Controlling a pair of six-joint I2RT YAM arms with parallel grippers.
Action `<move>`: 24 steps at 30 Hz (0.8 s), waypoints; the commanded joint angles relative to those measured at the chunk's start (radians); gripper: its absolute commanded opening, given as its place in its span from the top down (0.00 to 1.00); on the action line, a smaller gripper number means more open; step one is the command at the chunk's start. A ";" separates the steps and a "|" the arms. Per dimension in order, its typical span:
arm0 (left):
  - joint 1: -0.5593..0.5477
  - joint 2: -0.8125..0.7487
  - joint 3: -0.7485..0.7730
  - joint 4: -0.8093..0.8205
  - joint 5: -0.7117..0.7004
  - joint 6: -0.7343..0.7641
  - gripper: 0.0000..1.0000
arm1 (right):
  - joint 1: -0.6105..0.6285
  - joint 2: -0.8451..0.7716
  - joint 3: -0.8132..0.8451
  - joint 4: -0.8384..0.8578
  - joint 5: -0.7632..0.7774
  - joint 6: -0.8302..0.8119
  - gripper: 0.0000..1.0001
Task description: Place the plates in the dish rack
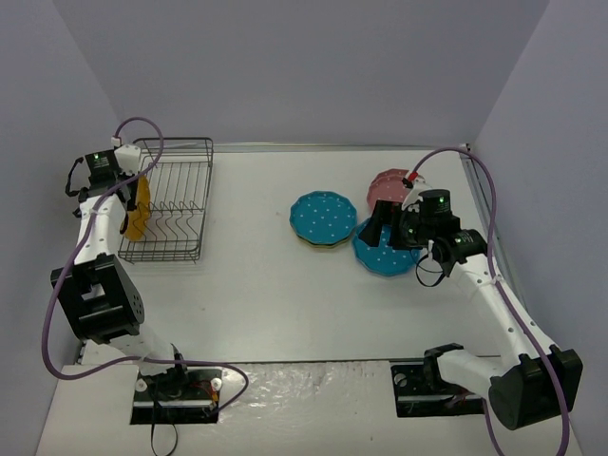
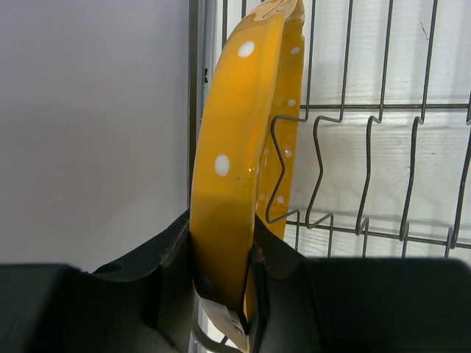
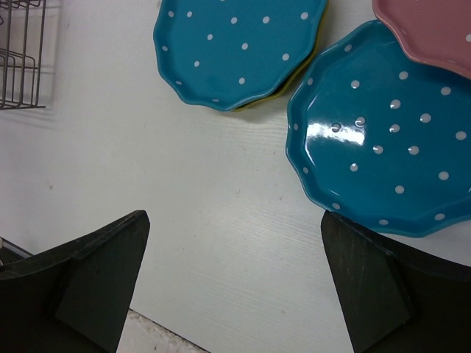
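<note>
Gripping the orange-yellow plate (image 2: pixel 234 147) by its lower rim, the left claw (image 2: pixel 224 257) had a finger pressed on each face, firmly clamped on it. The plate stood on edge straight ahead of the claw, at the left side wall of the dish rack (image 2: pixel 383 140), and a bent divider prong crossed its right face. Whether its far rim rested on the rack floor could not be told. Seen from above, the left claw (image 1: pixel 133 204) sat just beside the rack's left rim.

The right claw (image 3: pixel 234 228) hung over the table (image 3: pixel 221 184) with its fingers spread wide apart and nothing between them. Just ahead of its right finger lay the nearer teal-blue plate (image 3: pixel 383 147), flat, with a pink plate (image 3: pixel 434 37) overlapping its far edge. Farther ahead, a little left, the other teal-blue plate (image 3: pixel 235 44) lay on an olive-yellow plate (image 3: pixel 298 79), of which only a sliver showed.
</note>
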 commanded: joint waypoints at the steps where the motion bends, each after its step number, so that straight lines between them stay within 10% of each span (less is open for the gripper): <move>1: 0.006 -0.076 0.001 0.191 0.001 -0.020 1.00 | -0.004 -0.028 0.001 0.045 -0.016 -0.012 0.00; 7: 0.006 -0.120 -0.064 0.229 -0.024 -0.070 0.97 | -0.011 -0.038 0.000 0.047 -0.007 -0.012 0.00; 24: 0.006 -0.197 -0.092 0.232 -0.087 -0.147 0.06 | -0.018 -0.098 -0.044 0.046 0.080 0.035 0.00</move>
